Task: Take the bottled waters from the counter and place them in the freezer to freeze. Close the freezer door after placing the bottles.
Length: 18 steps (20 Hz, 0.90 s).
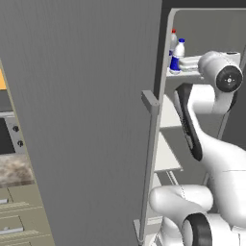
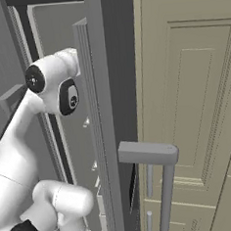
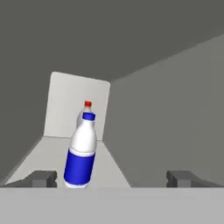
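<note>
Hand view: 2 bottles are seen upright on the freezer shelf [image 3: 43,153], blue-capped bottle [image 3: 81,153] before red-capped bottle [image 3: 87,108]; gripper [image 3: 111,178] spread wide, nothing grasped.

No readable text anywhere. Blue label band on the front bottle [image 3: 81,152] plain, no print, brand or number.

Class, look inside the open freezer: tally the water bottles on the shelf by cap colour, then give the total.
Red-capped bottle: 1
Blue-capped bottle: 1
Total: 2, both upright on the white shelf.
</note>
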Tool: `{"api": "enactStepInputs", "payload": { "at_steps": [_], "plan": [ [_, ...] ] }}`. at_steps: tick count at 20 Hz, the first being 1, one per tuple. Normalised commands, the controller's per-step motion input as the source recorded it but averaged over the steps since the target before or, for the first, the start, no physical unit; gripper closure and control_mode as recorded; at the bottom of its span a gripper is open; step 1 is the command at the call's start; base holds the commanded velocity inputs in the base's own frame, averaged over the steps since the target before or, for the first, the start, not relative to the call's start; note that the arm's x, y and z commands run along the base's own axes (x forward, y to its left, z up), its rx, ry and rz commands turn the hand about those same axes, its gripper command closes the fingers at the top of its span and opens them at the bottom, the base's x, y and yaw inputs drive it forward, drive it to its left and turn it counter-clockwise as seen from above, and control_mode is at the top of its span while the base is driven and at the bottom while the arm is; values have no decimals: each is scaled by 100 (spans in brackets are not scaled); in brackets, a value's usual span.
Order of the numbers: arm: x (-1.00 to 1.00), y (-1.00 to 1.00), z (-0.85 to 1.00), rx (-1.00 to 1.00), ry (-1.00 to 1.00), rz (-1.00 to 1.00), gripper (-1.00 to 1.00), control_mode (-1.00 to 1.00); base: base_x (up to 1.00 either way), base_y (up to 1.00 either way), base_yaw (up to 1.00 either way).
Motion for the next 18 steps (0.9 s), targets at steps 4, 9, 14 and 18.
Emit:
{"api": "enactStepInputs", "payload": {
  "at_steps": [4, 9, 14, 18],
  "plan": [
    [-78, 0, 16, 6, 33, -18, -100, -100, 0, 0, 0],
    [-98, 0, -1, 14, 28, -13, -100, -100, 0, 0, 0],
    [-100, 13, -23, 18, 13, -2, -100, -100, 0, 0, 0],
    [-95, 32, -31, 20, 4, 0, -100, -100, 0, 0, 0]
  ]
}}
